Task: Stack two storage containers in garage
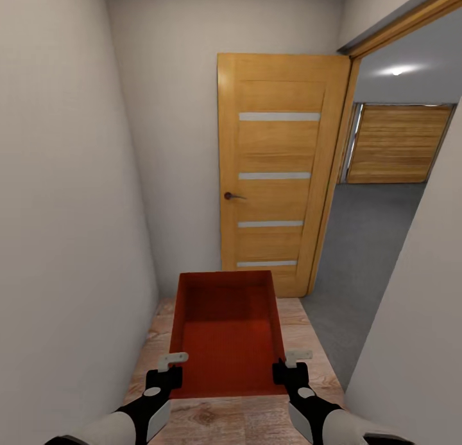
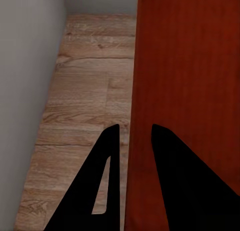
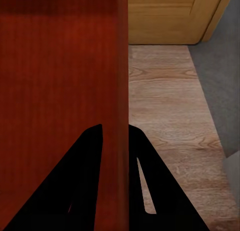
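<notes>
Smooth orange-red storage container (image 1: 228, 332), thin-walled, pinched at both near corners: left gripper (image 1: 168, 373), right gripper (image 1: 287, 370). Wood-plank floor (image 1: 244, 419); panelled door (image 1: 277, 169) ahead.

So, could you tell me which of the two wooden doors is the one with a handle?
The near orange-brown wooden door, swung open in the hallway, has a dark handle; the slatted wooden door across the grey floor shows none.

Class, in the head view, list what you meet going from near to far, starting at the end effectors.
left end effector and right end effector → storage container → wood-plank floor → open wooden door → garage panel door
</notes>
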{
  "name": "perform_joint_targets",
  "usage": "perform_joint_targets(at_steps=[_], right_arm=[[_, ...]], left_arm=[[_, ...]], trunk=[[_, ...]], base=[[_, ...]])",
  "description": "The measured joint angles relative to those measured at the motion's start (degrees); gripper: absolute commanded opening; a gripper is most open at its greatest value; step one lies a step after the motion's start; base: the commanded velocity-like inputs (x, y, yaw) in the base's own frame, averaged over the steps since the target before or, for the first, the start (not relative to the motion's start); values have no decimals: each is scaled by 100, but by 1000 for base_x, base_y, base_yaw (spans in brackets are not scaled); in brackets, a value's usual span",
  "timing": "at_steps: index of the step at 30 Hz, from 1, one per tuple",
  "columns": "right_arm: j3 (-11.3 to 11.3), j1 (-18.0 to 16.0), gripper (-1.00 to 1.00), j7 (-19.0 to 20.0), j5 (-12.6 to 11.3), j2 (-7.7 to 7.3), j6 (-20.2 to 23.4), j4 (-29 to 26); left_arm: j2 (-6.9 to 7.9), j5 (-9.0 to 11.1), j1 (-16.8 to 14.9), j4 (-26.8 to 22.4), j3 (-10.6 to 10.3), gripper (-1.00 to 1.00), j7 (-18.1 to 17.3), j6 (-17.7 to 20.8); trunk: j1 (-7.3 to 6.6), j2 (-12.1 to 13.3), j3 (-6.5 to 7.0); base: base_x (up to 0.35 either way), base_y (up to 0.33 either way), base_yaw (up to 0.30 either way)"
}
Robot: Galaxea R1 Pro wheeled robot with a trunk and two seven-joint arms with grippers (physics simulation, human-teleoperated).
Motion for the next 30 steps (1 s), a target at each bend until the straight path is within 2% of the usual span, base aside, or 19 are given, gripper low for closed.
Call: perform_joint_targets(at_steps=[7,18,19,20,22,30], right_arm=[[-680,-1,-100,-24,690,23,-4,1],[-1602,-1,-100,-24,1620,30,21,6],[-111,-1,-100,-21,109,8,33,1],[520,0,-100,2,-571,-1,35,-5],[576,1,-100,-2,-615,3,13,-6],[567,1,-100,-5,-625,5,-3,-5]], left_arm=[[26,-42,4,-8,43,-100,-37,2],[28,-38,4,24,64,-100,-53,-1],[8,-54,4,-33,42,-100,-6,66],[1,-45,4,-53,18,-100,15,92],[4,-46,3,-31,32,-100,0,45],[9,-33,0,-59,-2,-100,6,64]], trunk=[[0,0,0],[0,0,0],[0,0,0],[0,0,0],[-1,-1,0],[-2,0,0]], base=[[0,0,0],[1,0,0],[43,0,0],[75,0,0],[141,0,0],[181,0,0]])
